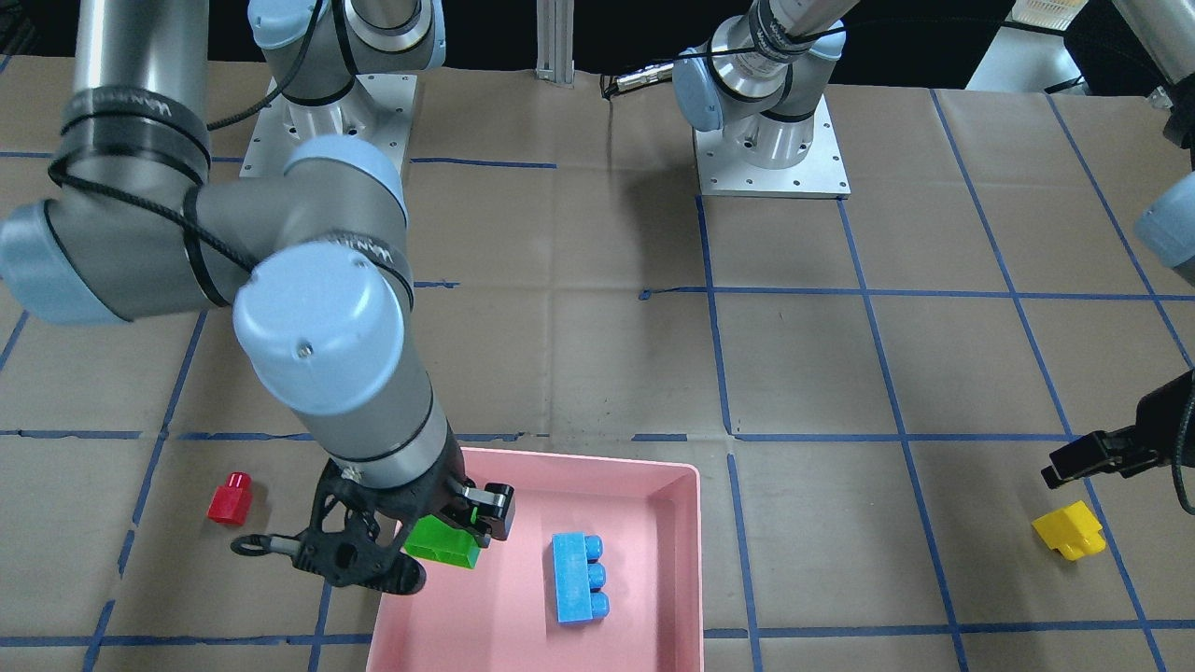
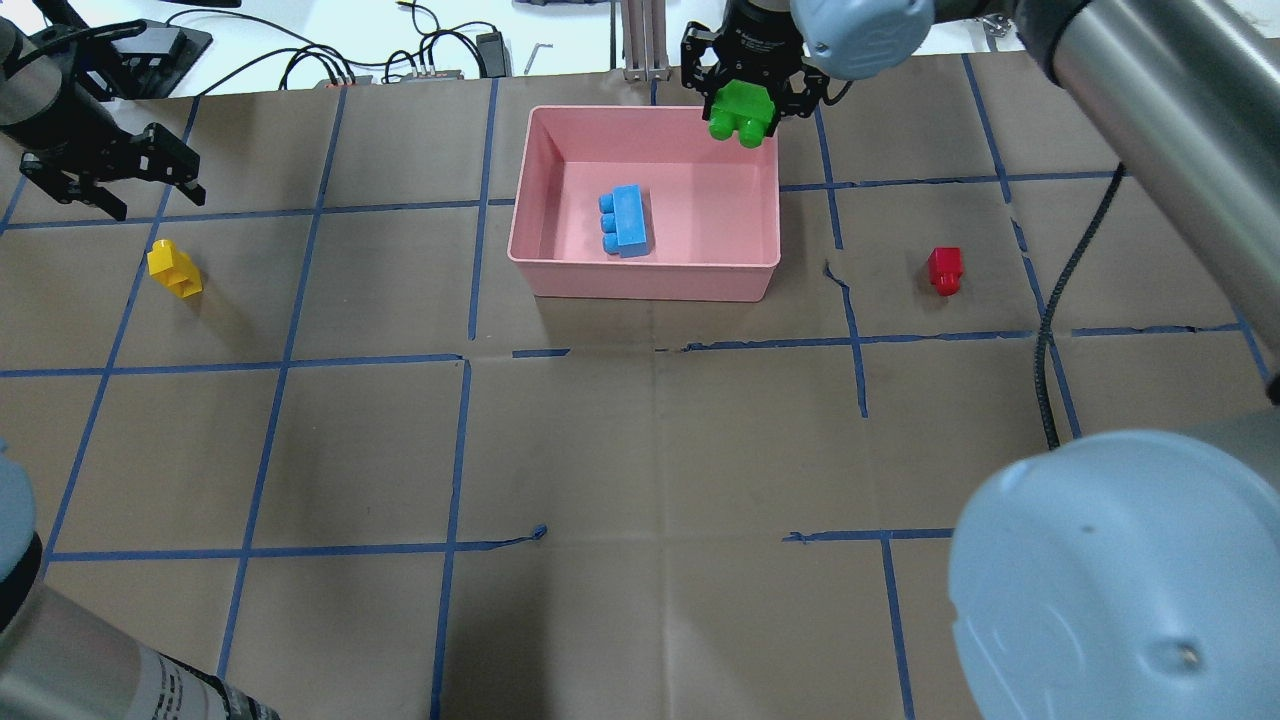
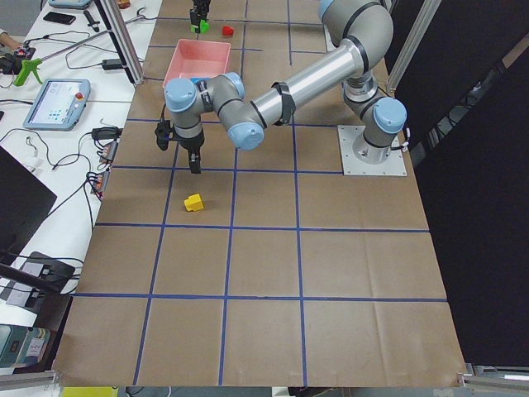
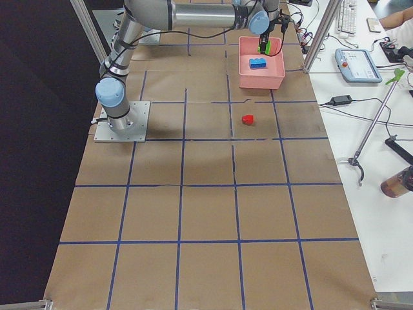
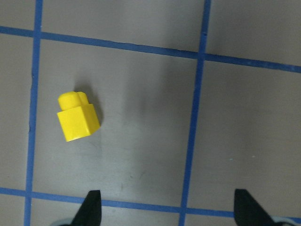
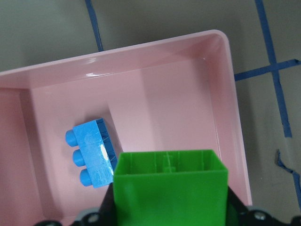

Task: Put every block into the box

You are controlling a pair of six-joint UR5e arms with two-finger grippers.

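Observation:
My right gripper (image 2: 745, 108) is shut on the green two-stud brick (image 2: 742, 112) and holds it above the pink box (image 2: 690, 210), near its far right corner in the overhead view. The front view shows the same grip (image 1: 446, 543). The right wrist view shows the green brick (image 6: 170, 188) over the box floor (image 6: 178, 94). The blue three-stud brick (image 2: 626, 221) lies inside the box. My left gripper (image 2: 150, 192) is open and empty, hovering just beyond the yellow brick (image 2: 174, 270), its fingertips (image 5: 91, 207) spread wide. The red brick (image 2: 945, 269) lies on the table right of the box.
Brown paper with a blue tape grid covers the table. My right arm's elbow (image 1: 317, 317) hangs over the table beside the box. Both arm bases (image 1: 770, 159) are bolted at the robot's edge. Cables and devices (image 2: 420, 60) lie beyond the far edge.

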